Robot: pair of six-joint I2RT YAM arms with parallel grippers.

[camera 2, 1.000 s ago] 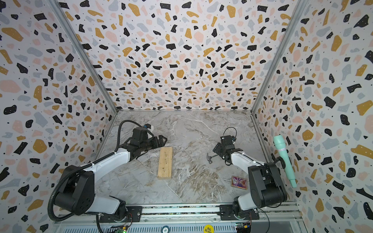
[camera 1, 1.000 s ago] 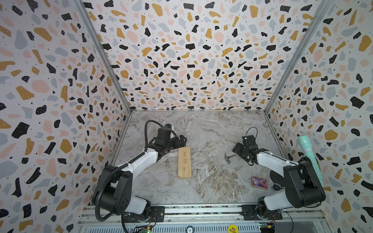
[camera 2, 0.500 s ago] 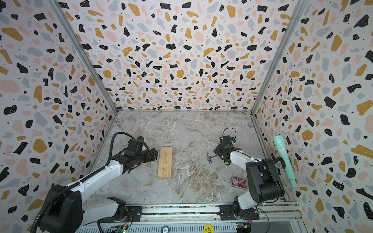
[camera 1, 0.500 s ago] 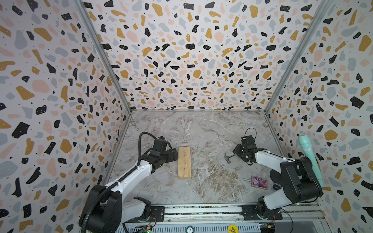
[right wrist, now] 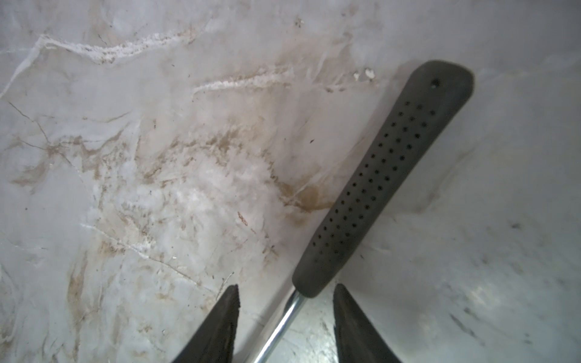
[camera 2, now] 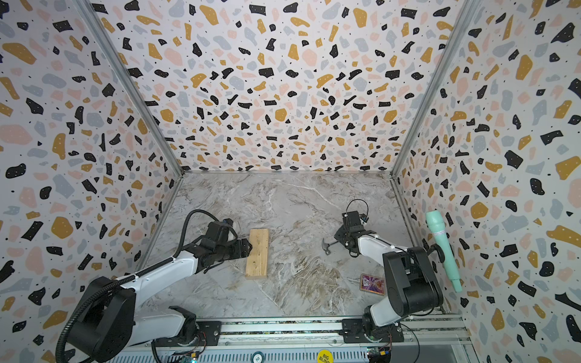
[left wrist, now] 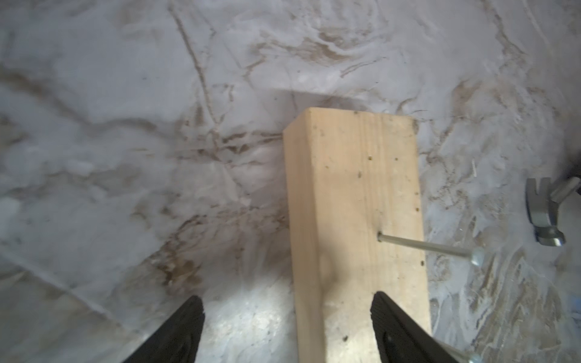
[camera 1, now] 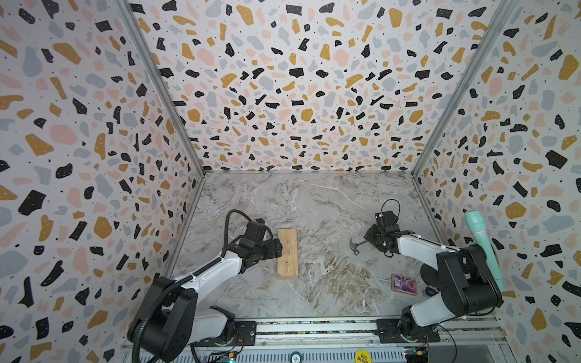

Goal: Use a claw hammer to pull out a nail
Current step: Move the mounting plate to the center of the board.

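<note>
A pale wooden block (camera 1: pixel 287 253) (camera 2: pixel 257 253) lies on the marble floor. A nail (left wrist: pixel 427 246) stands out of the block (left wrist: pixel 355 195). My left gripper (camera 1: pixel 276 246) (left wrist: pixel 286 301) is open at the block's left edge, one finger over the wood, the other over the floor. The claw hammer lies right of the block, its silvery head (camera 1: pixel 355 246) (camera 2: pixel 327 246) (left wrist: pixel 544 217) pointing toward it. My right gripper (camera 1: pixel 371 237) (right wrist: pixel 286 287) is open and straddles the thin shaft where it meets the black handle (right wrist: pixel 383 176), with a gap on each side.
A mint-green cylinder (camera 1: pixel 482 248) hangs on the right wall beside the right arm. A small purple card (camera 1: pixel 404 283) lies on the floor near the right arm's base. Patterned walls close three sides; a metal rail (camera 1: pixel 314 327) runs along the front.
The left gripper came down from the block's far end to its left edge, its jaws slightly narrower. The right gripper stayed over the hammer and its jaws narrowed around the shaft.
</note>
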